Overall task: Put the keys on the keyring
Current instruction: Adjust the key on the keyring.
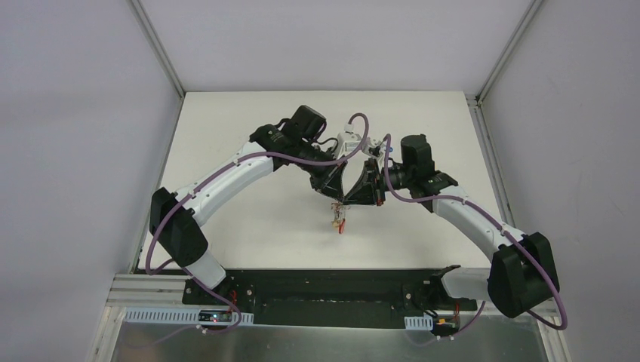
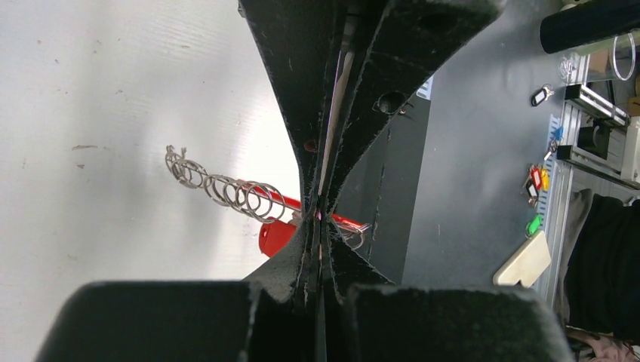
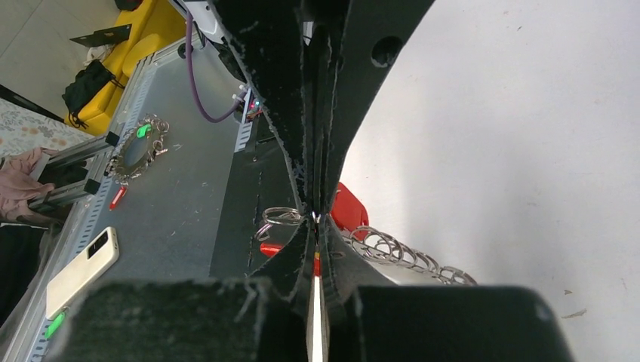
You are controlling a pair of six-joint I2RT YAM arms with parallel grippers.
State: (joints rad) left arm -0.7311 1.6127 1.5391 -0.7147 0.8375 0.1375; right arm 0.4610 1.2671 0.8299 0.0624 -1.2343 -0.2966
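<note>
Left pincer [image 2: 321,216] fully closed on the keyring [image 2: 234,194]; right pincer [image 3: 313,217] closed beside it, hold unclear.

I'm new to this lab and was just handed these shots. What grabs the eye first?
The two arms arch together over the middle of the white table, with the left claw and the right claw both shut and meeting almost tip to tip. Pinched between them is the keyring, silvery metal with red tags, with a row of metal rings trailing off it above the tabletop.
</note>
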